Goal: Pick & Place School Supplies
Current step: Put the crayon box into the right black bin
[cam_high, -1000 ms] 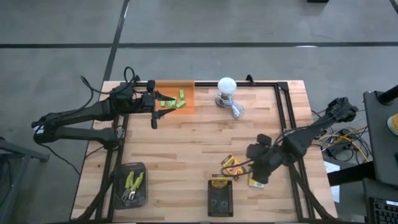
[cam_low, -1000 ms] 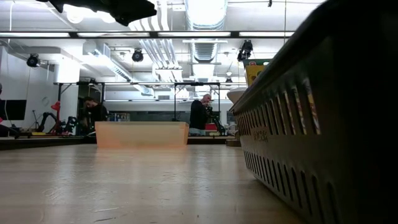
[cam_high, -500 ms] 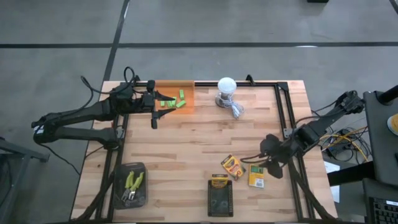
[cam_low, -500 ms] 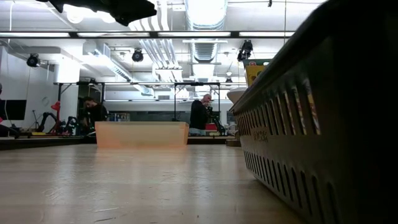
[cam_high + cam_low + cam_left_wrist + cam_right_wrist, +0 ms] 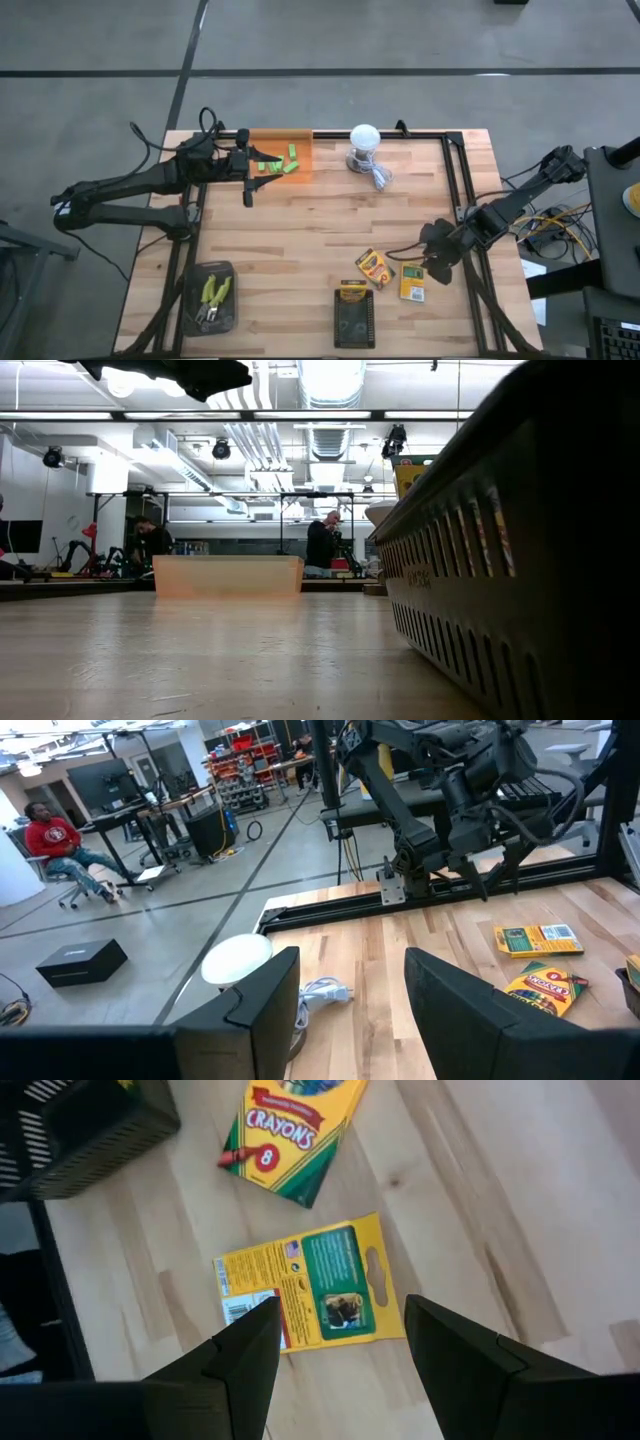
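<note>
Two flat crayon boxes lie on the wooden table at the near right: one face up (image 5: 375, 267) (image 5: 300, 1125), one back up (image 5: 412, 282) (image 5: 310, 1285). A third (image 5: 352, 292) sits in the far end of a black basket (image 5: 353, 322). Green blocks (image 5: 276, 163) lie in an orange tray (image 5: 280, 158) at the far left. Plier-like tools (image 5: 212, 292) rest in a black tray (image 5: 208, 298) at the near left. My right gripper (image 5: 436, 268) (image 5: 340, 1350) hangs open above the back-up box. My left gripper (image 5: 250, 178) (image 5: 350, 1010) stands open and level beside the orange tray.
A white bulb-like object (image 5: 363, 140) (image 5: 237, 958) with a cable stands at the far middle. A black frame rail (image 5: 458, 190) runs along the right side. The basket (image 5: 520, 560) fills the low view's right. The middle of the table is bare wood.
My right gripper has drawn back from over the crayon boxes toward the table's right edge, sinking and tipping further down; it stays open. The back-up crayon box, partly covered before, now shows whole on the table.
</note>
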You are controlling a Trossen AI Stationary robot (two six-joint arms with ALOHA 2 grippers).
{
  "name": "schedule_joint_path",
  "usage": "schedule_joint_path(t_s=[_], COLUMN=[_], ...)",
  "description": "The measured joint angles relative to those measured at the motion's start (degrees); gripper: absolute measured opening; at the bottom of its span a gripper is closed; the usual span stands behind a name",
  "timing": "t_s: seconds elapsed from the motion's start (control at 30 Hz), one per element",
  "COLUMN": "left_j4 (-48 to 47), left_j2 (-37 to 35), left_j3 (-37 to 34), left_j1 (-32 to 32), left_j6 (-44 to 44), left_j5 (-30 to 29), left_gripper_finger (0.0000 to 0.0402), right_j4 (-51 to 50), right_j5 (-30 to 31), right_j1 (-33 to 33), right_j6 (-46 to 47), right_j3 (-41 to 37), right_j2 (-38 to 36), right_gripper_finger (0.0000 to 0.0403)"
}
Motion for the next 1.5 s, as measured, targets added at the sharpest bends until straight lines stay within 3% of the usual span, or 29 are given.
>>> schedule_joint_path(t_s=[0.17, 0.53, 1.07, 1.27, 1.5], left_j4=[0.0, 0.0, 0.0, 0.0, 0.0], left_j2=[0.0, 0.0, 0.0, 0.0, 0.0], left_j3=[0.0, 0.0, 0.0, 0.0, 0.0], left_j1=[0.0, 0.0, 0.0, 0.0, 0.0], left_j6=[0.0, 0.0, 0.0, 0.0, 0.0], left_j5=[0.0, 0.0, 0.0, 0.0, 0.0], left_gripper_finger=[0.0188, 0.0188, 0.0188, 0.0188, 0.0188], right_j4=[3.0, 11.1, 11.3, 11.4, 11.6], right_j5=[-2.1, -13.0, -25.4, -30.1, -33.4], right_j1=[0.0, -5.4, -19.2, -22.3, -25.5], right_j6=[-0.3, -4.2, -15.0, -22.3, -23.8], right_j3=[-1.3, -6.4, -7.9, -8.3, -11.3], right_j2=[0.9, 0.6, -0.3, -0.2, -0.1], right_gripper_finger=[0.0208, 0.0208, 0.0208, 0.0208, 0.0208])
